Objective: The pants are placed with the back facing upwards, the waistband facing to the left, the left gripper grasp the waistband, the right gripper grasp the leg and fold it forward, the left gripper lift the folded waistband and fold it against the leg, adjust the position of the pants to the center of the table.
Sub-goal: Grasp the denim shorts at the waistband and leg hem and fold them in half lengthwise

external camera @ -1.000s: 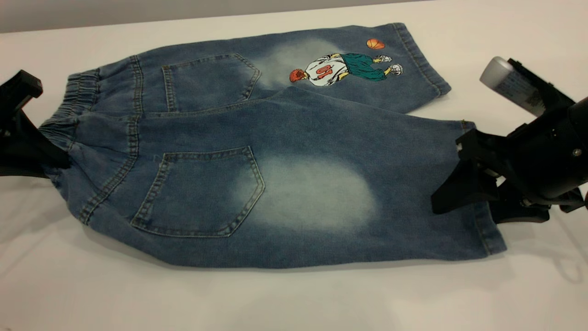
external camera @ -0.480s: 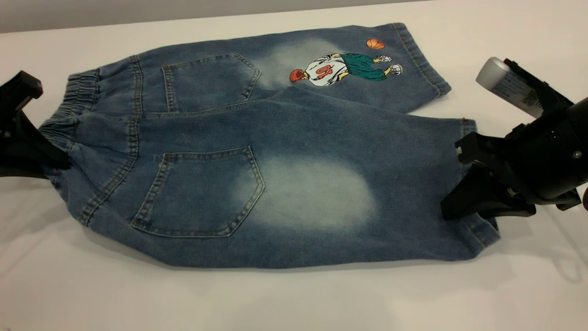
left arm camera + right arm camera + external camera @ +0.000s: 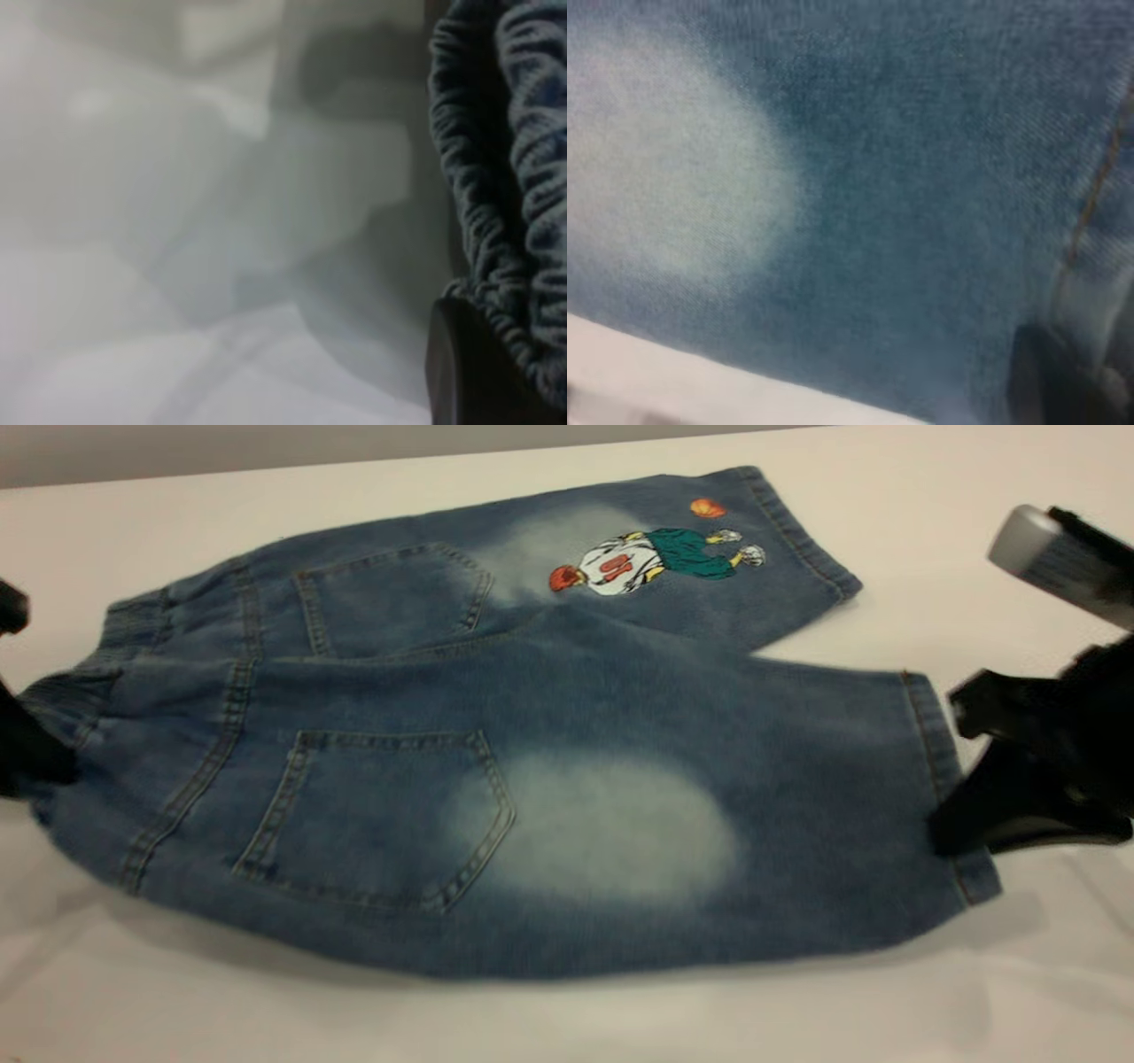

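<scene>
Pale, matte white worktop (image 3: 567, 1027) carries short blue denim pants (image 3: 496, 717) laid back side up, gathered elastic waistband (image 3: 66, 700) toward the left arm. Left end effector (image 3: 27, 753), a plain black angular claw only partly in frame, is clenched on the waistband; the left wrist view shows ruched denim (image 3: 505, 177) pressed against a black fingertip (image 3: 465, 372). Right end effector (image 3: 1001, 806), a black claw on a bulky body bearing a silver-grey labelled cylinder (image 3: 1054, 558), is closed on the hem of the wide unprinted leg (image 3: 797, 797), whose pale oval fade (image 3: 611, 833) fills much of the right wrist view. Outward from both grips, the near half of the garment hangs slightly clear of the worktop, casting a shadow beneath; the far leg with the cartoon basketball-player print (image 3: 651, 558) lies flat.

Step in hand, as judged: both grasps are made and the pants are being pulled taut toward the near side. Next move calls for laying the legs flat on the worktop and opening the right claw.
</scene>
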Robot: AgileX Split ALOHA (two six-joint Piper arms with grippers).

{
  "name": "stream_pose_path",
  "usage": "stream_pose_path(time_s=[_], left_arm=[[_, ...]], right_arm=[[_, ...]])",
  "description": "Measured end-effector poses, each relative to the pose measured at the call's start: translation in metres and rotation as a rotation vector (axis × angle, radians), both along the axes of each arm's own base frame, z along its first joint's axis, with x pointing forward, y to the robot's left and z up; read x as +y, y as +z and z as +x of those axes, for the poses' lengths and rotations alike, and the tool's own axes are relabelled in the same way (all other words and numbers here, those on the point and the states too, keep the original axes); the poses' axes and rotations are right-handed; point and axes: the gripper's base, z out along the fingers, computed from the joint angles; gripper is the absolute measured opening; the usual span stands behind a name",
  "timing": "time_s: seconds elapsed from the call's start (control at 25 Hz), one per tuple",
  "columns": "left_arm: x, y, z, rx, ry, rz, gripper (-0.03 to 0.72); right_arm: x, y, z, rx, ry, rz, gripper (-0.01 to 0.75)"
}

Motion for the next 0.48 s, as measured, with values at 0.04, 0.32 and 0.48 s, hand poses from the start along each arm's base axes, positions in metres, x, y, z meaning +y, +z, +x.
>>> stream_pose_path(time_s=[0.04,0.32,0.48], left_arm=[[-0.001,0.004,-0.005,0.012,-0.011,0.005,0.122],[-0.002,0.039,-0.019,-0.001,-0.007,0.036,0.122],[-0.004,0.06,-0.024,-0.083,-0.01,0.051,0.122]], right_arm=[[-0.001,0.004,-0.004,0.0,0.0,0.0,0.008],[-0.001,0.031,-0.022,-0.02,0.016,0.031,0.008],[-0.001,0.047,-0.024,-0.061,0.021,0.033,0.008]])
